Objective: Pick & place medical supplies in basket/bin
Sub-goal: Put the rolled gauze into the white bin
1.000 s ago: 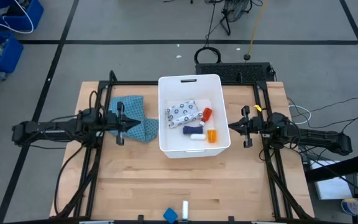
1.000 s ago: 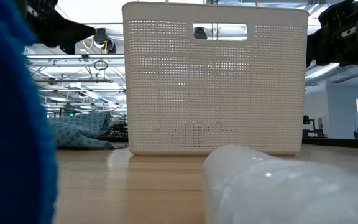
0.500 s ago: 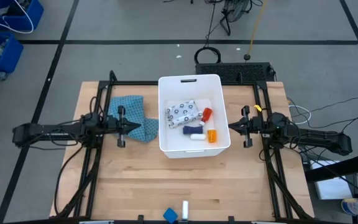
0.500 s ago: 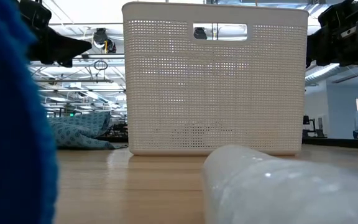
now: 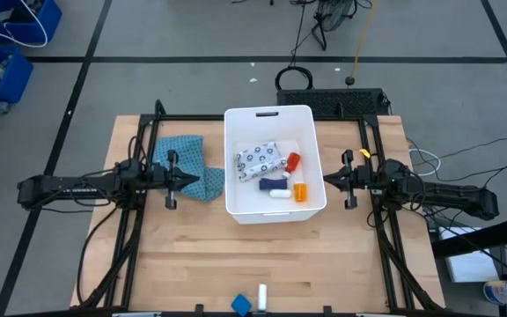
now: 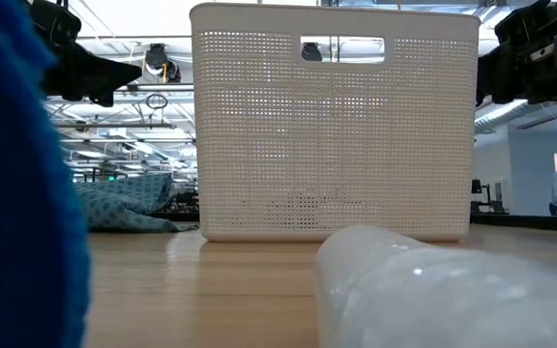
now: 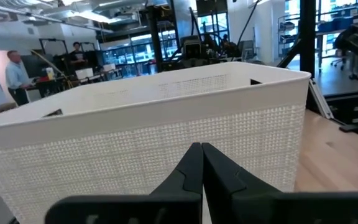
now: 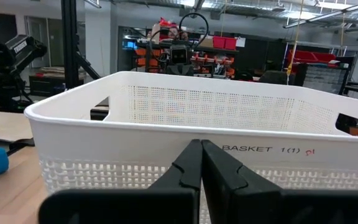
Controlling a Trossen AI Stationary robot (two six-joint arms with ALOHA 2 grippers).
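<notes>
Teal patterned cloth (image 5: 186,165) on wooden table (image 5: 192,255), possibly crumpled, people (image 7: 16,73) beyond

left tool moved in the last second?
Yes. In the low view the left tool has moved down a little, its tip now over the teal cloth.

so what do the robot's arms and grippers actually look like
Both arms are dark, near-black, slim jointed links with black cables trailing along them. The left gripper and right gripper each end in two matte black fingers that taper to a narrow wedge tip. Pale vertical pieces stand at each wrist, and the right arm carries a small yellow tag near its wrist.
</notes>
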